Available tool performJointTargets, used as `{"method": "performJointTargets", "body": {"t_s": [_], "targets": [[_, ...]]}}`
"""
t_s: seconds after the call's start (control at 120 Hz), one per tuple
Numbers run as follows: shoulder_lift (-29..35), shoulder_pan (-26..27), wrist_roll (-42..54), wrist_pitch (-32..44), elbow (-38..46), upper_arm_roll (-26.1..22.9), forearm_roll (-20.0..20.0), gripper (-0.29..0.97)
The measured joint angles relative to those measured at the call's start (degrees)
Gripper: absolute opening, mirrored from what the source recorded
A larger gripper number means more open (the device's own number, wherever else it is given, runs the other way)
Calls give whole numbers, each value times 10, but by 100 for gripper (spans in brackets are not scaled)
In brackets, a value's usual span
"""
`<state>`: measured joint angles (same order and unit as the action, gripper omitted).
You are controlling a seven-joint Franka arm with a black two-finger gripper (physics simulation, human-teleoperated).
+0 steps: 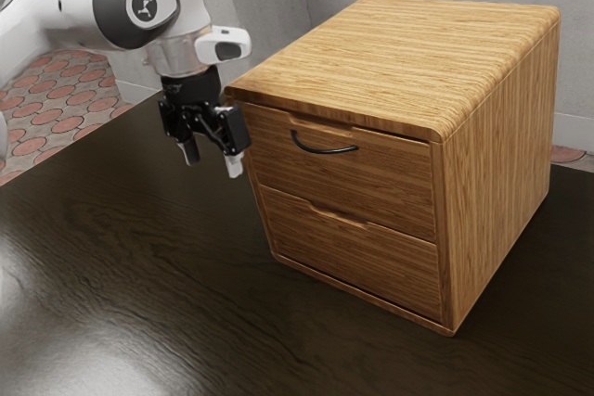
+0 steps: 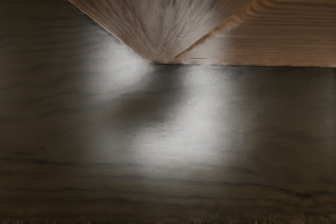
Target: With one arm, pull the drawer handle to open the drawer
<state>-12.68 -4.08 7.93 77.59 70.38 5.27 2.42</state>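
Our gripper (image 1: 212, 157) hangs with its fingers spread and nothing between them, just off the front corner of the wooden cabinet (image 1: 418, 53) on the dark table (image 1: 139, 303). In the exterior view the black handle (image 1: 323, 146) sits at 3 o'clock from the gripper, on the top drawer (image 1: 371, 178), which looks fully shut. We judge three risks. The fingers point down at the table, so a sideways reach without turning the hand could knock a finger against the cabinet's edge. The handle is thin and shallow, so a poor grip could slip off. A pull off the drawer's line could drag the whole cabinet.
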Motion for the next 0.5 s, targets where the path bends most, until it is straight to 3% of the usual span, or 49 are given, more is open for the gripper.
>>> {"method": "performJointTargets", "body": {"t_s": [0.25,0.5], "targets": [[3,-9,33,-18,-2,5,13,68],[82,0,10,-31,-28,0,19,68]]}}
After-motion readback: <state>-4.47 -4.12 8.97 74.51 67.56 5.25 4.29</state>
